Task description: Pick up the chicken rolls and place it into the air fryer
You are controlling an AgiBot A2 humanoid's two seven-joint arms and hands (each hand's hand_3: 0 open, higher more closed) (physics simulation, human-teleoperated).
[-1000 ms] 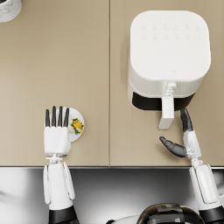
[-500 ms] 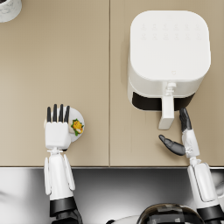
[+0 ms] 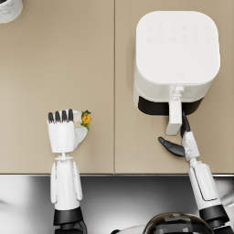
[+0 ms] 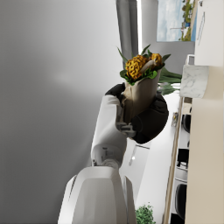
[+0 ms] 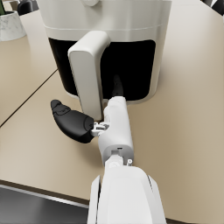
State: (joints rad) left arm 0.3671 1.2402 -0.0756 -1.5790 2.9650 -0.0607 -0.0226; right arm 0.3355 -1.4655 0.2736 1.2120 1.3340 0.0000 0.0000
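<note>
The chicken roll [image 3: 85, 119], a brown wrap topped with yellow filling and green leaves, is gripped on its side in my left hand [image 3: 64, 130] above the counter's near left part. The left wrist view shows the chicken roll [image 4: 139, 83] standing out of the dark palm of my left hand [image 4: 142, 118]. At the right stands the white air fryer [image 3: 176, 50], its drawer handle [image 3: 174, 116] pointing toward me. My right hand [image 3: 179, 141] is at that handle, fingers straight along one side and thumb spread on the other. In the right wrist view my right hand [image 5: 109, 124] reaches past the handle [image 5: 87, 74] toward the dark drawer front.
A marbled white pot [image 3: 9, 9] stands at the counter's far left corner. The beige counter [image 3: 109, 68] has a seam running between the two hands. Its front edge [image 3: 114, 173] meets a grey strip close to me.
My left hand has risen toward the camera with the chicken roll, and the roll has shifted slightly away from me. My right hand has crept a little closer to the handle.
</note>
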